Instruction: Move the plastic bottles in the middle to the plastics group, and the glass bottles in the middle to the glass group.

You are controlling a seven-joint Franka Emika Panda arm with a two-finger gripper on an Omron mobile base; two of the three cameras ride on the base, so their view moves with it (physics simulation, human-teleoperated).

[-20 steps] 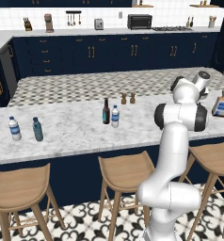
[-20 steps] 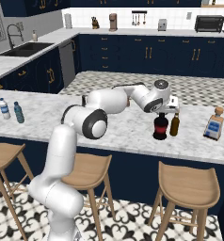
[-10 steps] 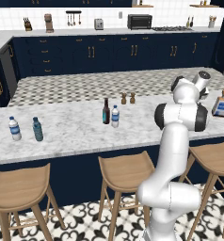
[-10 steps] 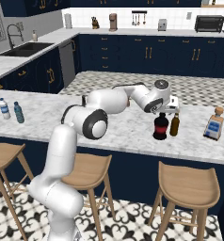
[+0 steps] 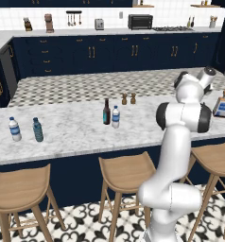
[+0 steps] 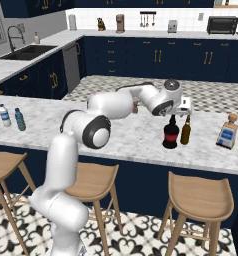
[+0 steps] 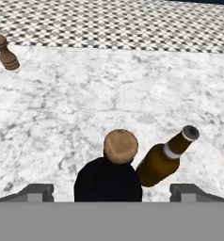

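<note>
My gripper [image 6: 175, 114] hangs open just above the fat black bottle [image 6: 171, 135], which stands on the counter beside the amber beer bottle [image 6: 185, 131]. The square clear flask [image 6: 227, 132] is further right. In the hand view the black bottle [image 7: 109, 181] with its tan stopper sits between my wide-apart fingertips [image 7: 36, 192], untouched, with the amber bottle [image 7: 163, 160] right next to it. The slim dark long-necked bottle [image 5: 106, 112] and the small clear water bottle [image 5: 115, 116] stand together mid-counter. The plastics group, a clear bottle [image 5: 14, 129] and a teal one [image 5: 37, 130], is at the far left.
Two small brown shakers [image 5: 128, 99] stand behind the middle bottles; one shaker [image 7: 5, 55] shows in the hand view. The marble counter [image 5: 72, 127] has bar stools [image 5: 124, 172] along its front edge. The checkered floor lies behind.
My gripper has opened from shut and let go of the fat black bottle, which now stands next to the amber bottle. The arm has hardly moved.
</note>
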